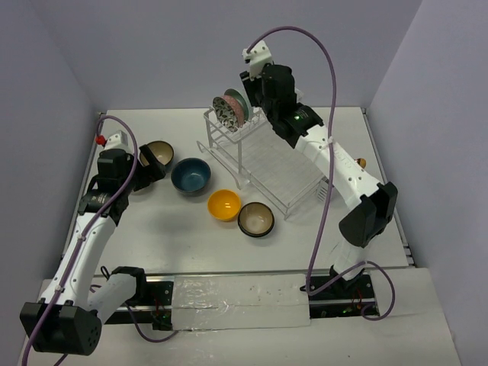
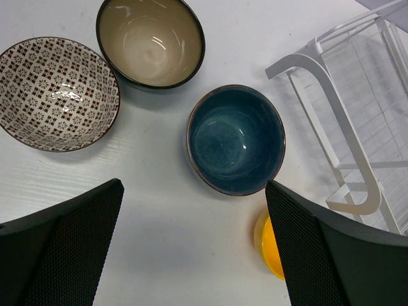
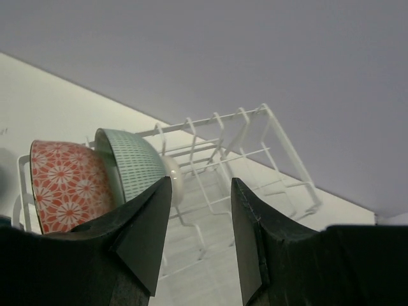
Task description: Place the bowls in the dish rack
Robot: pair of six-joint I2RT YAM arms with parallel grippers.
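Observation:
The white wire dish rack [image 1: 267, 171] stands mid-table. A red-patterned bowl [image 3: 67, 185] and a pale green bowl [image 3: 131, 162] stand on edge in its upper shelf [image 1: 230, 109]. My right gripper [image 3: 201, 210] is open and empty just beside the green bowl, above the shelf wires [image 3: 242, 146]; it also shows in the top view [image 1: 250, 95]. My left gripper [image 2: 194, 242] is open and empty above the table, near a brown-patterned bowl [image 2: 56, 94], a cream-inside bowl [image 2: 150, 41], a dark blue bowl [image 2: 236, 140] and a yellow bowl [image 2: 268, 245]. Another cream-inside brown bowl [image 1: 256, 219] sits in front of the rack.
A white block with a red knob [image 1: 110, 140] is part of my left arm. A small gold object [image 1: 361, 162] pokes out behind my right arm. Walls close in the table at the back and on both sides.

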